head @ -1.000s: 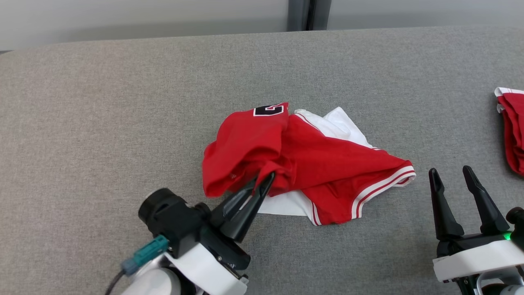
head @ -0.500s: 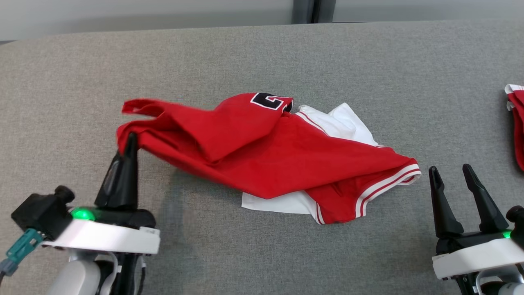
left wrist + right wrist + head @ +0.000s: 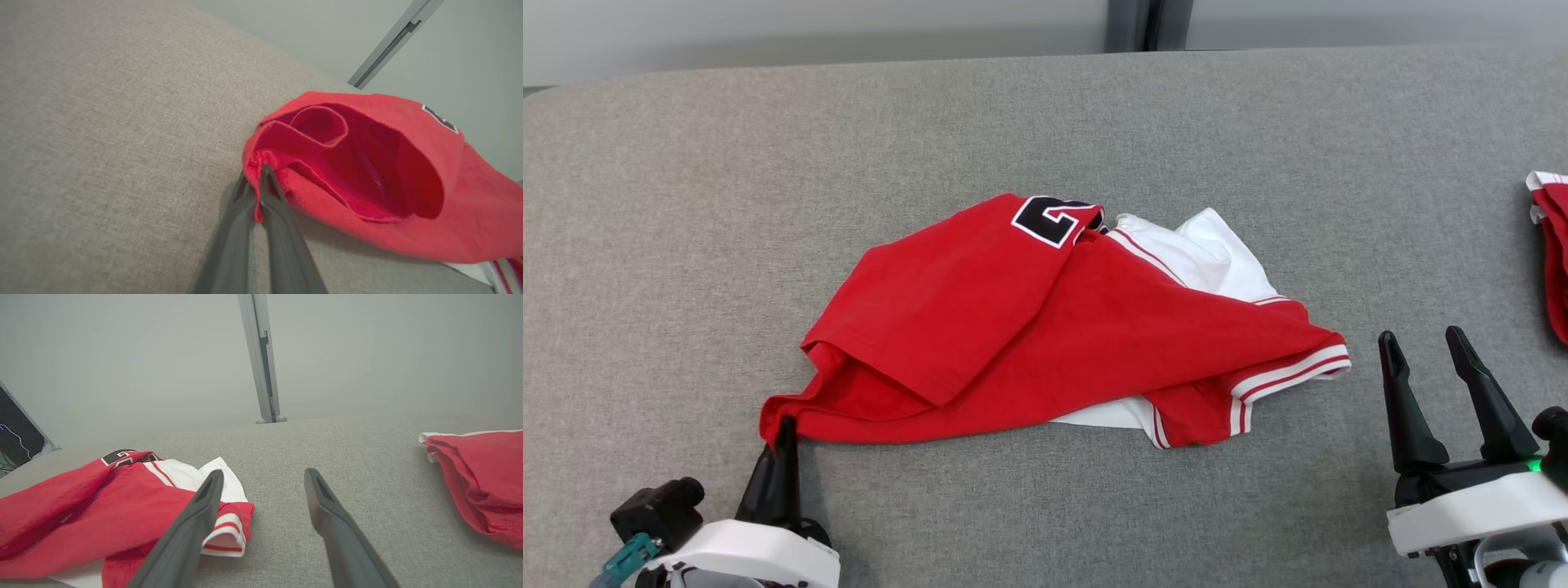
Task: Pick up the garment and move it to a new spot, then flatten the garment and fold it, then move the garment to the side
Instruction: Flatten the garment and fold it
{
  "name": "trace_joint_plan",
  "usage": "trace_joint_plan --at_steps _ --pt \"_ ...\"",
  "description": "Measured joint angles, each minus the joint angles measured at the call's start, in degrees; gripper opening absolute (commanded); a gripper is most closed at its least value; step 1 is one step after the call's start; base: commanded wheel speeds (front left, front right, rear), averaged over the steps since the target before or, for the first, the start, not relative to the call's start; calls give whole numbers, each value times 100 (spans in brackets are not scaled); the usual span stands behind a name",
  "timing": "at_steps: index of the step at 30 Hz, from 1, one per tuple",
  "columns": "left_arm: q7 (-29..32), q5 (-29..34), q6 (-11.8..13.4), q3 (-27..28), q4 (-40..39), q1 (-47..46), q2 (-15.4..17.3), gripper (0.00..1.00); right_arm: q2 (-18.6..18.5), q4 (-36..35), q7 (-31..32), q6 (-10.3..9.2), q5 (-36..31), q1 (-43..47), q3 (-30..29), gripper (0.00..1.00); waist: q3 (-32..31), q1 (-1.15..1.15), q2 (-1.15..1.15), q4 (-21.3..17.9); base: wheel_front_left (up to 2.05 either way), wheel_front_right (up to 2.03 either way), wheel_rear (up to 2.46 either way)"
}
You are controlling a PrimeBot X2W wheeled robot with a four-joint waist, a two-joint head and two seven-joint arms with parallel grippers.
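Observation:
The garment is a red and white jersey with a black number patch and striped cuffs, lying crumpled in the middle of the grey surface. My left gripper at the lower left is shut on the garment's red lower-left corner, stretching it out toward me. The left wrist view shows that corner of the garment pinched between the fingers of the left gripper. My right gripper stands open at the lower right, just right of the striped cuff. In its wrist view the right gripper has nothing between its fingers.
A second red and white cloth lies at the right edge of the grey padded surface, also seen as a red cloth in the right wrist view. A wall with a dark vertical post runs behind the far edge.
My left gripper has pulled the garment's red corner out to the left, then down toward the near edge, spreading the red fabric. The right gripper stays put. The head camera shifted slightly.

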Motion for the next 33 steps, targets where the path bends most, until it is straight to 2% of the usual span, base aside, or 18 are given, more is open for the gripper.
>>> trace_joint_plan --at_steps 1,4,8,11,15,22,33 --pt "-1 30 0 -35 109 19 -21 100 -3 -1 1 0 0 8 -5 100 -13 0 0 8 0 0 0" --pt "-32 272 34 -118 245 13 -25 100 -16 -4 20 0 -1 40 -20 100 -70 0 0 42 0 0 0" --pt "-67 849 230 -60 103 10 40 100 -35 -11 46 0 -3 92 -31 100 -170 0 0 96 0 0 0" --pt "-79 1366 367 132 -339 2 93 100 -46 -29 67 0 -10 114 -36 100 -256 0 0 128 0 0 0" --pt "-88 1960 383 367 -1000 -1 105 100 -53 -92 108 0 -18 192 -40 100 -370 0 0 133 0 0 0" --pt "-42 2230 346 431 -1303 114 281 100 -58 -154 145 0 -53 249 -92 100 -477 0 0 56 0 0 0" --pt "89 2218 432 382 -1505 227 286 100 -31 -182 141 0 -55 281 -127 100 -335 0 0 77 0 0 0"
